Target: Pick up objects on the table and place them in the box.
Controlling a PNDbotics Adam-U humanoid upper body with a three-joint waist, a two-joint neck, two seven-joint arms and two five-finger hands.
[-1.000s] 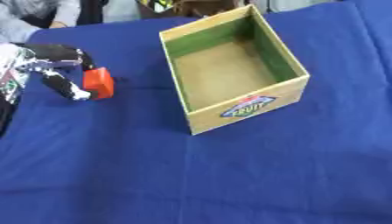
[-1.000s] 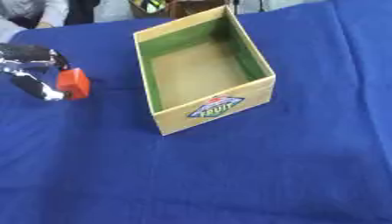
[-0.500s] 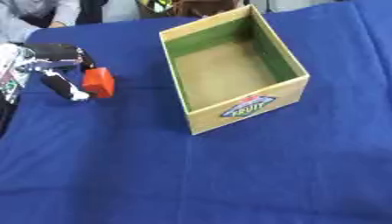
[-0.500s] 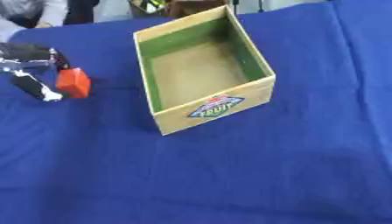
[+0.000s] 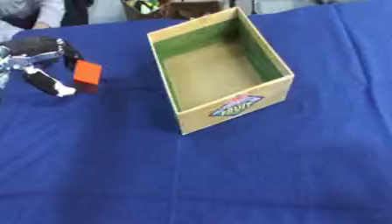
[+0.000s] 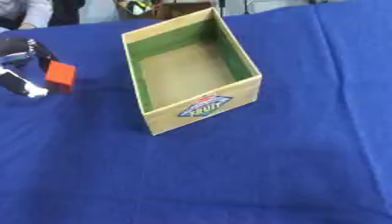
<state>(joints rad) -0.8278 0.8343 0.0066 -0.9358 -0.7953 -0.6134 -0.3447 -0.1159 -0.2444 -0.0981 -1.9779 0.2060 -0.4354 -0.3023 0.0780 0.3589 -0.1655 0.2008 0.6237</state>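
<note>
Blue tablecloth; left hand still pinching orange block.

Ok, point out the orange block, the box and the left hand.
orange block [image 5: 87, 72], left eye view, its front face.
box [image 5: 235, 103], left eye view, its front wall by the label.
left hand [image 5: 38, 48], left eye view, fingers curled round the block.

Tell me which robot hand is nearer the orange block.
Left. The left robot hand is right at the orange block, fingers curled around it just left of the box. The right robot hand shows in neither view.
</note>
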